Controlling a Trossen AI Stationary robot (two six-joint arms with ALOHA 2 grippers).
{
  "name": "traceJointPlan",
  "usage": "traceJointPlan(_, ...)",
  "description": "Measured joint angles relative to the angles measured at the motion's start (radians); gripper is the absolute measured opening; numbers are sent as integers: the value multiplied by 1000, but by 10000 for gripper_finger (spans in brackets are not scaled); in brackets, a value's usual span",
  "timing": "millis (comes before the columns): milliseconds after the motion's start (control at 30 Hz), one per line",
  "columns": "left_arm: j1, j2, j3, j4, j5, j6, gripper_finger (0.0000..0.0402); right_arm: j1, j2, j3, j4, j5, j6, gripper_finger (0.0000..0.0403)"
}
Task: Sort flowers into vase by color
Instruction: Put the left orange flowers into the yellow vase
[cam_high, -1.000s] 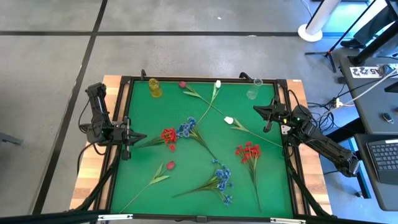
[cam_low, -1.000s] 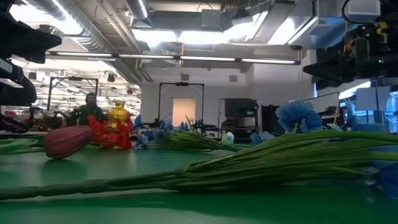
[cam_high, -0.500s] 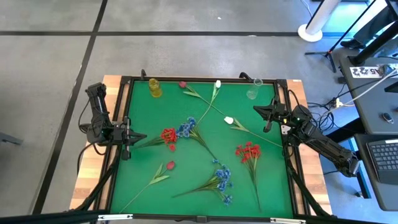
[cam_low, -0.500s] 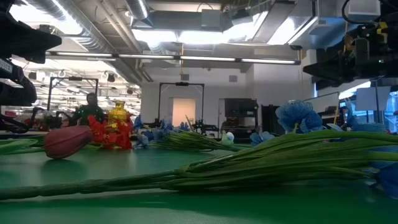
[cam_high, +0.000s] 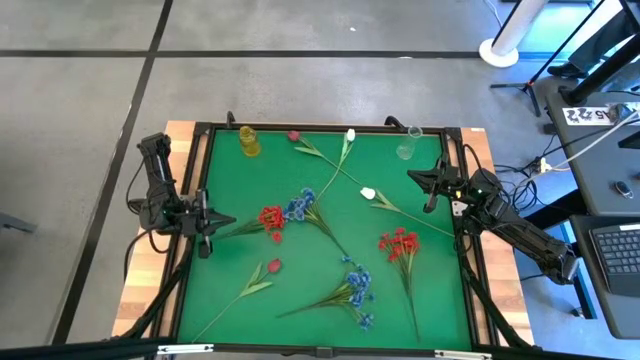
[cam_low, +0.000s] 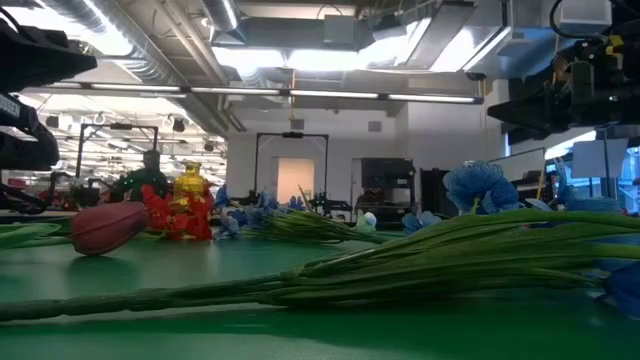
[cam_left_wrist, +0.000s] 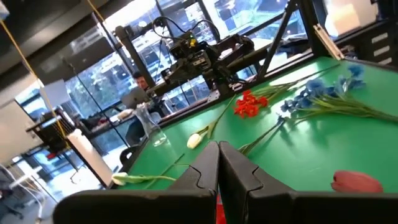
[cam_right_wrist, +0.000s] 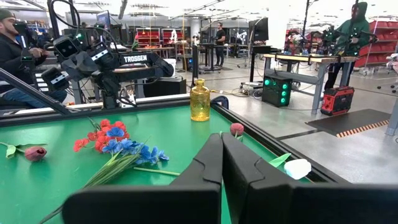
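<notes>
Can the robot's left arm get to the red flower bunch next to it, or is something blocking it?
Probably yes. The left pincer hangs shut at the table's left edge, and the red flower bunch lies nearby with its green stems towards the pincer. Its blossoms touch a blue bunch.

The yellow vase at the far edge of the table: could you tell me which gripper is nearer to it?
Left. The left gripper sits near the table's left edge, closer to the yellow vase; the right gripper waits across the table.

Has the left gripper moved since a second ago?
Barely, if at all. In the high view the left gripper, shut, sits at the mat's left edge beside the red flower cluster, as before.
</notes>
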Motion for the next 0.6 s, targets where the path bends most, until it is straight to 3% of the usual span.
traceJointPlan(267, 0, 0, 0, 10, 48, -15, 0, 0, 0, 0, 0, 0, 0, 1)
traceJointPlan(400, 0, 0, 0, 31, 157, -82, 0, 0, 0, 0, 0, 0, 0, 1)
traceJointPlan(500, 6, 0, 0, 97, 251, -41, 0, 0, 0, 0, 0, 0, 0, 1)
traceJointPlan(600, 37, 0, 0, 201, 265, -33, 0, 0, 0, 0, 0, 0, 0, 1)
